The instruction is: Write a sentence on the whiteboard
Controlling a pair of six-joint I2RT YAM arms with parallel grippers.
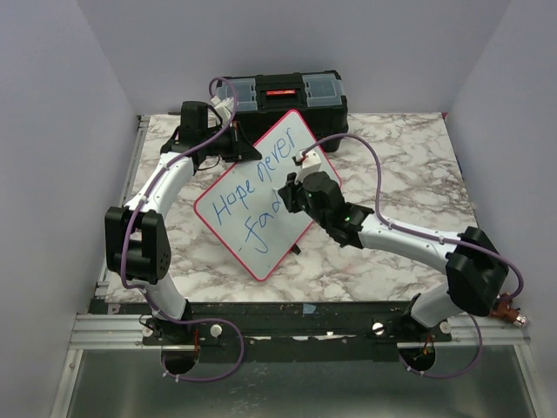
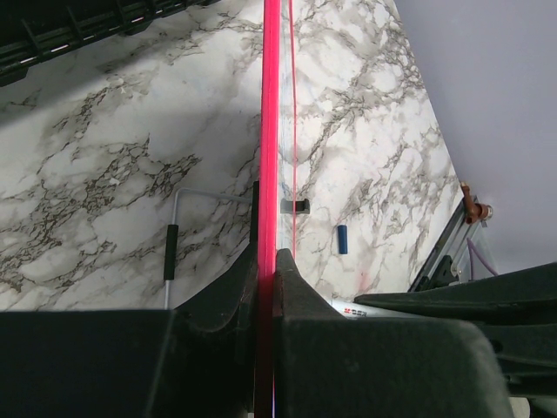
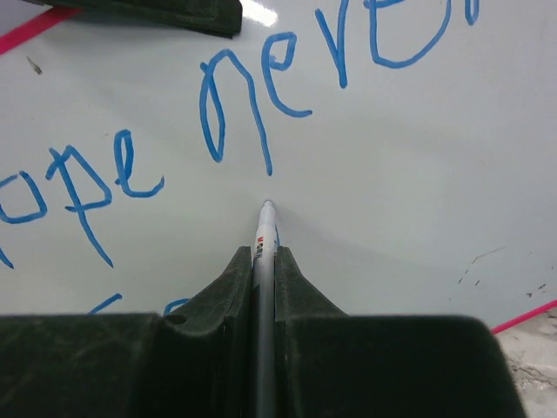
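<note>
The whiteboard (image 1: 265,248), white with a red-pink frame, stands tilted on the marble table and bears blue writing "Hope never" with "fad" below. My left gripper (image 1: 246,150) is shut on its upper left edge. In the left wrist view the red frame (image 2: 271,131) runs straight between those jaws (image 2: 267,261). My right gripper (image 1: 285,198) is shut on a white marker (image 3: 264,235). The marker's tip touches the board (image 3: 392,174) just below the word "never". The marker's back end (image 1: 309,159) runs back between the jaws.
A black toolbox (image 1: 278,96) stands at the table's back edge behind the board. A blue marker cap (image 2: 342,239) and a thin wire stand with a black grip (image 2: 171,252) lie on the marble table (image 1: 409,165). Walls close in the left, right and back.
</note>
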